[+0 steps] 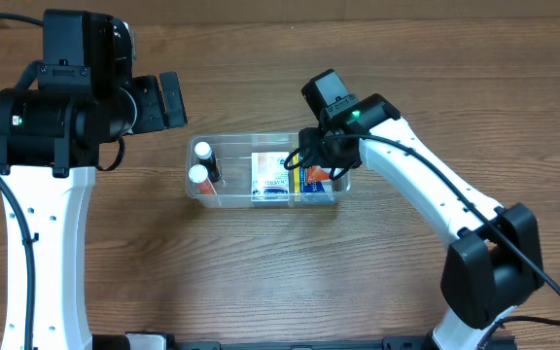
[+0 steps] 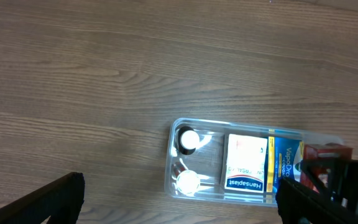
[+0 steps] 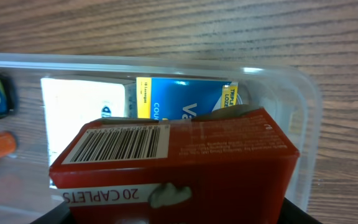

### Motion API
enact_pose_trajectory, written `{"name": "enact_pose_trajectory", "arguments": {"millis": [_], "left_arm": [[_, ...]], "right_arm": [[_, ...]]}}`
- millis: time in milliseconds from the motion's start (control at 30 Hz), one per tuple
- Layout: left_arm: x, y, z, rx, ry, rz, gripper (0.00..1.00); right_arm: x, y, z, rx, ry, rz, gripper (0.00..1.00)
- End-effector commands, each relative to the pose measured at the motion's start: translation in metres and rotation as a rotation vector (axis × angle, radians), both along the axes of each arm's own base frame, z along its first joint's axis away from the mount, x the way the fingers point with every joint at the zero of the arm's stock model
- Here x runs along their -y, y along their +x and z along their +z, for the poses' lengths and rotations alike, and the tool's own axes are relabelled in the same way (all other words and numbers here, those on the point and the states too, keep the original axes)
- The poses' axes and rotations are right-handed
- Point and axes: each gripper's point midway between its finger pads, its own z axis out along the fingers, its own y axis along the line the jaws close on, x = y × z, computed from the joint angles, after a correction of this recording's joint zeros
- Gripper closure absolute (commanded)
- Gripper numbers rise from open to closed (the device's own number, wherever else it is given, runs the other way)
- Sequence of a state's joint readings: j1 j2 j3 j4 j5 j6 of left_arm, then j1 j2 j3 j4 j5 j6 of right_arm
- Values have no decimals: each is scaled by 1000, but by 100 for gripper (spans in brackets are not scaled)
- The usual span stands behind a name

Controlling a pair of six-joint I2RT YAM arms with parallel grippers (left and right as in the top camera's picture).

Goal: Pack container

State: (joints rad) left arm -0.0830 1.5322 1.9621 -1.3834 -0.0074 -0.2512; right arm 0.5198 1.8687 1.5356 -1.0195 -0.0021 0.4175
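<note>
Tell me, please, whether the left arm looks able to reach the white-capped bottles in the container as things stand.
Probably yes. The bottles sit at the container's left end, uncovered, nearest the open left hand; the right hand holds its red box over the far end.

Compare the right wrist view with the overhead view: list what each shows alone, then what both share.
Right wrist only: the barcode and "20 CAPLETS" print on the red box. Overhead only: the white caps of the two bottles at the container's left end. Both: the clear container and the blue-and-yellow box inside it.
</note>
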Motion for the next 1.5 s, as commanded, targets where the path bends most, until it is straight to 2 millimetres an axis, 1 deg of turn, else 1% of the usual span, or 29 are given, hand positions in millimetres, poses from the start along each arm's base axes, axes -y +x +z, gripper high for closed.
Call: {"name": "enact_pose_trajectory", "arguments": {"millis": [0, 100, 133, 167, 200, 233, 300, 367, 400, 433, 467, 500, 567, 600, 667, 700, 767, 800, 867, 933, 1000, 1133, 1200, 1233, 1300, 1333, 1367, 1400, 1467], "left_arm": [[-2, 1, -1, 0, 13, -9, 0], [-2, 1, -1, 0, 13, -9, 0], [-2, 1, -1, 0, 13, -8, 0], [-2, 1, -1, -1, 13, -9, 0], [-2, 1, -1, -1, 13, -9, 0], [-3, 1, -1, -2, 14, -9, 0], [-3, 0, -1, -2, 14, -9, 0], [-3, 0, -1, -3, 14, -9, 0], [-3, 0, -1, -3, 14, -9, 0], [-3, 0, -1, -4, 15, -8, 0], [-4, 0, -2, -7, 22, -3, 0], [-7, -1, -2, -8, 33, 5, 0], [-7, -1, -2, -9, 36, 6, 0], [-7, -1, -2, -7, 37, 7, 0], [-17, 2, -1, 3, 70, 53, 0], [-19, 5, 0, 13, 77, 62, 0], [-20, 14, -1, 27, 89, 52, 0], [-21, 19, -3, 26, 107, 33, 0], [-22, 26, -12, 0, 137, -2, 0], [-25, 31, -27, -47, 152, -17, 0], [-29, 33, -32, -65, 151, -13, 0], [-37, 24, -34, -87, 102, -30, 0], [-42, 16, -40, -102, 78, -52, 0], [-49, 11, -45, -106, 82, -39, 0], [-57, 1, -55, -99, 77, -15, 0], [-58, -2, -58, -93, 71, -9, 0], [-58, -11, -64, -77, 53, -4, 0], [-57, -21, -71, -62, 41, -6, 0], [-54, -39, -83, -42, 49, -17, 0]], "right_arm": [[-4, 5, -2, 2, -1, 9, 41], [-3, 4, -4, -7, -6, 9, 39], [-3, 3, -4, -8, -7, 9, 34], [-3, 3, -4, -9, -8, 9, 26], [-3, 3, -5, -10, -8, 9, 23], [-3, 3, -5, -10, -8, 9, 18], [-3, 3, -5, -9, -8, 9, 14], [-2, 6, -3, 3, -12, 6, 12], [0, 9, 3, 24, -24, 0, 12], [3, 14, 13, 57, -39, -9, 11], [6, 19, 24, 92, -50, -19, 11], [11, 28, 43, 149, -63, -37, 9], [26, 44, 78, 248, -74, -88, 5], [39, 54, 99, 301, -67, -129, 0], [66, 71, 123, 367, -42, -205, 0], [79, 79, 129, 392, -39, -222, 0], [109, 92, 133, 417, -57, -248, 0], [124, 95, 132, 415, -72, -266, 0], [147, 96, 130, 398, -77, -298, 0], [166, 91, 127, 361, -70, -332, 0], [175, 83, 126, 332, -66, -348, 0], [181, 65, 139, 341, -68, -357, 0], [182, 51, 148, 362, -61, -361, 0], [183, 42, 152, 377, -56, -362, 0], [185, 28, 155, 395, -50, -364, 0], [185, 22, 155, 399, -48, -364, 0], [186, 12, 153, 406, -46, -362, 0], [187, -3, 148, 409, -44, -362, 0], [190, -24, 139, 406, -33, -387, 0]]}}
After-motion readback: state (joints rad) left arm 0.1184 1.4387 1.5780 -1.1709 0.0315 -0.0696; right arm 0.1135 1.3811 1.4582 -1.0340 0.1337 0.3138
